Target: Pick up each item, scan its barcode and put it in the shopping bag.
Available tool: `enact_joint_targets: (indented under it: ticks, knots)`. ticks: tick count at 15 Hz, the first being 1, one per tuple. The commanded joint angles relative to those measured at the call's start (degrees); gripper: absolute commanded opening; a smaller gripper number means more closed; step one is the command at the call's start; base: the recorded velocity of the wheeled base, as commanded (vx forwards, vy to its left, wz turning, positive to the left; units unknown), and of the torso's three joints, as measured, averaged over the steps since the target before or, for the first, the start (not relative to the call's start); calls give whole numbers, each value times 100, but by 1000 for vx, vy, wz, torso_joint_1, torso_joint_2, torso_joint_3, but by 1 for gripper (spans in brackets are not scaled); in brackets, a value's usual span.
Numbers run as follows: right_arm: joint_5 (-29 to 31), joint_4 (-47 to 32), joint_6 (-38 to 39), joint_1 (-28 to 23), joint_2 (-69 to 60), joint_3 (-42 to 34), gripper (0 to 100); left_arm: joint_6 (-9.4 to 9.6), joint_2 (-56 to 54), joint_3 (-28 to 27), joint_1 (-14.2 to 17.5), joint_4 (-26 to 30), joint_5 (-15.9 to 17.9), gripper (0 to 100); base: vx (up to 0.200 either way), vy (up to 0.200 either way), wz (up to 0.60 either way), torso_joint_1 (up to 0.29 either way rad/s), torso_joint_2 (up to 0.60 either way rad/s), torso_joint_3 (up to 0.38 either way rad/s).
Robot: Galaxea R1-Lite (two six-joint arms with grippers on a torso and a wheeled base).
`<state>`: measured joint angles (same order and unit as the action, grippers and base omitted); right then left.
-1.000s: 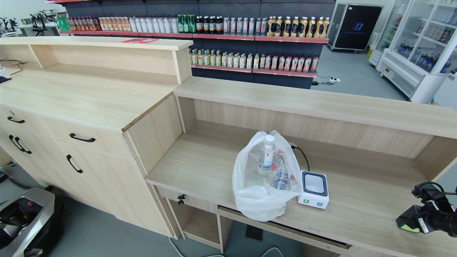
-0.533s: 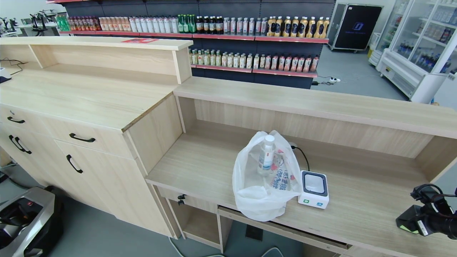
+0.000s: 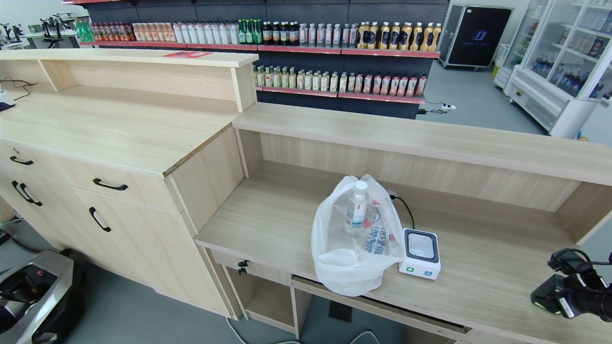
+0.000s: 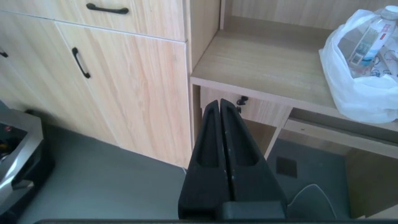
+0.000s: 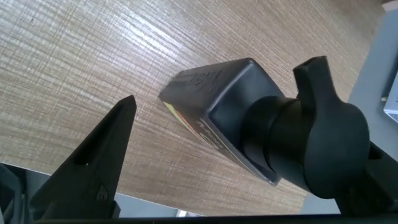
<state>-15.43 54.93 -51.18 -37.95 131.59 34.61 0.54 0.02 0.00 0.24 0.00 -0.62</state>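
Left claw (image 4: 222, 109), pressed closed on nothing, hangs below the counter (image 3: 267, 215); the bag (image 3: 351, 253), bottle (image 3: 357, 208) upright inside, lies up to its right. Right claw is wide open.

Left gripper (image 4: 219, 104) is rendered matte black. Two long tapered fingers (image 4: 210, 146) are split by a thin seam and widened into a blocky base behind the fingertips. Right arm (image 3: 585, 301) is finished in black. Looped black cables (image 3: 569, 255) are carried on it. A green patch (image 3: 542, 304) and a white label (image 3: 566, 306) are stuck on a separate black box at its gripper.
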Motion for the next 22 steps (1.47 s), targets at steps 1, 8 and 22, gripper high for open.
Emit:
enact_joint_targets:
  ticks: [1, 8, 22]
  knots:
    - [-4, 0, -50, -2, -1, -24, 100, -1, -2, 0, 2, 0, 1, 0, 0, 0, 0, 0, 0, 0]
    - [-21, 26, -77, 24, -54, -95, 0, -1, -2, 0, 2, 0, -8, 0, 0, 0, 0, 0, 0, 0]
    - [-3238, 114, -2828, 200, -4449, -692, 0, -1, -2, 0, 2, 0, 1, 0, 0, 0, 0, 0, 0, 0]
